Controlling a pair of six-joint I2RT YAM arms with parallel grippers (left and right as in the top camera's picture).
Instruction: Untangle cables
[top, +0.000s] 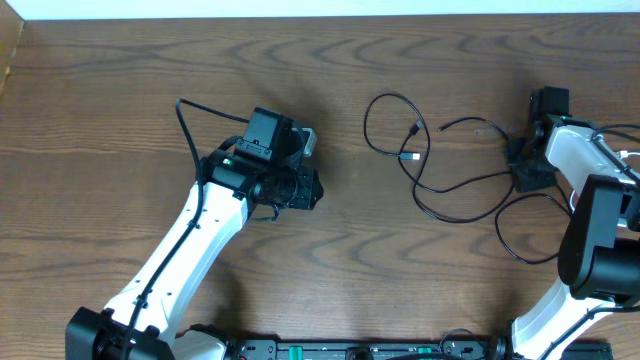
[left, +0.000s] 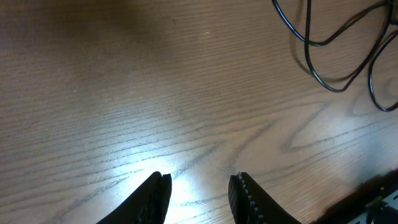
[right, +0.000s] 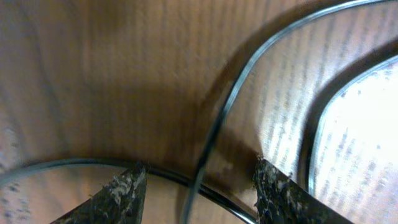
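Note:
Thin black cables (top: 440, 190) lie in loose loops across the right half of the wooden table, with small plug ends (top: 410, 143) near the middle loop. My right gripper (top: 522, 168) is down on the strands at their right side. In the right wrist view its jaws (right: 200, 177) stand apart, and two black cable strands (right: 219, 121) cross on the wood between them, ungripped. My left gripper (top: 312, 190) hovers over bare wood left of the cables, open and empty (left: 200, 183). In the left wrist view the cable loops (left: 317, 43) show far off at the top right.
A thicker black cable (top: 185, 125) belonging to the left arm arches out beside its wrist. The table's back edge (top: 320, 17) meets a white wall. A dark rail (top: 360, 350) runs along the front between the arm bases.

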